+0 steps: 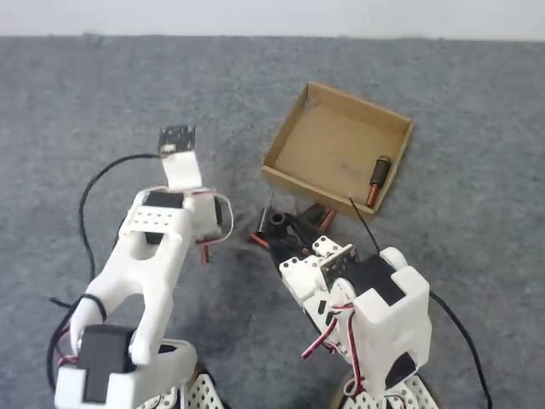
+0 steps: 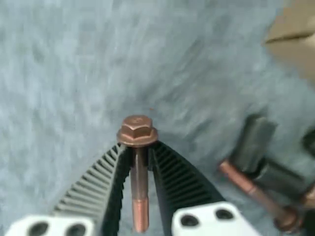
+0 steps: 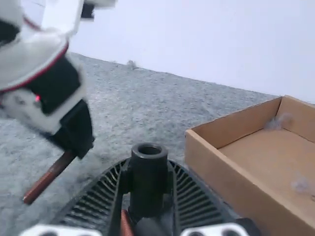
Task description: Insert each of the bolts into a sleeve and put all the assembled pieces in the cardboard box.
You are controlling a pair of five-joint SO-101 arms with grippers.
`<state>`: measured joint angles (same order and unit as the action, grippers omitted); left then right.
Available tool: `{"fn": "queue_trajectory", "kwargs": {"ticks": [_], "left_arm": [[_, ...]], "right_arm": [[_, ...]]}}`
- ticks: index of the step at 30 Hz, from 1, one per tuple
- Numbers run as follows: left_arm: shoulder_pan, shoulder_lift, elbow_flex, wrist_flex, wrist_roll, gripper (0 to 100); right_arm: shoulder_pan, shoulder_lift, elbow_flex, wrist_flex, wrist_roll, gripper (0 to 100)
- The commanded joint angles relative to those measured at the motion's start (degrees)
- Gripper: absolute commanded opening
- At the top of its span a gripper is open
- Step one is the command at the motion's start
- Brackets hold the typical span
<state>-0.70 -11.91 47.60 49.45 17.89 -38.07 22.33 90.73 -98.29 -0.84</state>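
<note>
My left gripper (image 2: pixel 139 147) is shut on a copper bolt (image 2: pixel 139 187), whose hex head pokes out past the fingertips; in the high view this gripper (image 1: pixel 205 243) hangs left of centre above the carpet. My right gripper (image 3: pixel 147 167) is shut on a black sleeve (image 3: pixel 147 177), bore end outward, just in front of the cardboard box (image 1: pixel 281 152). The held bolt (image 3: pixel 47 179) hangs a short way from the sleeve's mouth, apart from it. One assembled bolt-and-sleeve piece (image 1: pixel 377 181) lies inside the box by its right wall.
A loose copper bolt (image 1: pixel 258 240) lies on the grey carpet under the right gripper, and another copper piece (image 1: pixel 326 220) is near the box's front wall. The box wall (image 3: pixel 231 162) stands close beside the sleeve. Open carpet spreads to the left and far side.
</note>
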Motion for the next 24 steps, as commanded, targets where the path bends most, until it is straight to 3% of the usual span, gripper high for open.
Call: {"fn": "queue_trajectory", "kwargs": {"ticks": [1, 18, 24], "left_arm": [[1.1, -1.3, -8.5, -1.1, -0.3, 1], [12.2, -1.2, -17.4, -1.1, -0.3, 1], [12.6, -1.2, -16.3, -7.3, -0.3, 1]], "right_arm": [[-1.2, -2.8, 1.6, 0.1, 0.8, 0.6], [-1.3, -2.8, 1.5, 0.1, 0.8, 0.6], [-1.3, -2.8, 1.5, 0.1, 0.8, 0.6]]}}
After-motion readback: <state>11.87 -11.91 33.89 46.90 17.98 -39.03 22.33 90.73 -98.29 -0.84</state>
